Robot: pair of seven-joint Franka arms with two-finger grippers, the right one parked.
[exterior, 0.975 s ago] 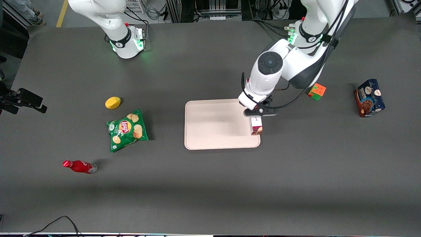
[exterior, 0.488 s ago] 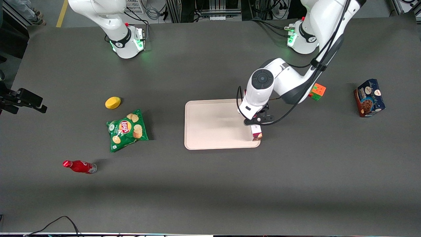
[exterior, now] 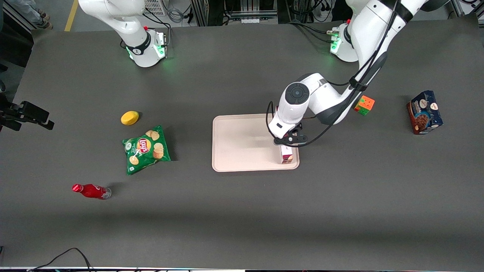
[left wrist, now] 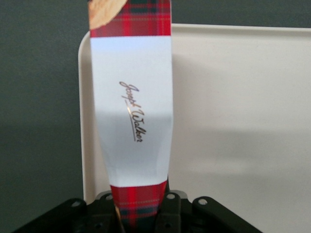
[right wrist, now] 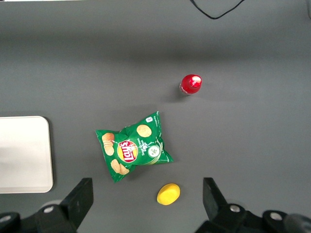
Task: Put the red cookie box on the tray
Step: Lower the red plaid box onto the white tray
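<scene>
Front view: gripper (exterior: 288, 142) over the tray (exterior: 242, 143), at the tray's edge toward the working arm's end, pinching the red cookie box (exterior: 286, 154). Box sits inside the rim near the tray corner closest to the front camera; can't tell if it touches the tray floor. Left wrist view: red cookie box (left wrist: 131, 111) clamped between the fingers (left wrist: 167, 213) at its plaid end, white label panel facing the camera, lying along one tray (left wrist: 243, 121) edge just inside the rim. Rest of table: chips bag (exterior: 146, 149), yellow lemon (exterior: 129, 118) and red bottle (exterior: 90, 191) toward the parked arm's end; puzzle cube (exterior: 364, 105) and dark blue cookie box (exterior: 424, 112) toward the working arm's end
</scene>
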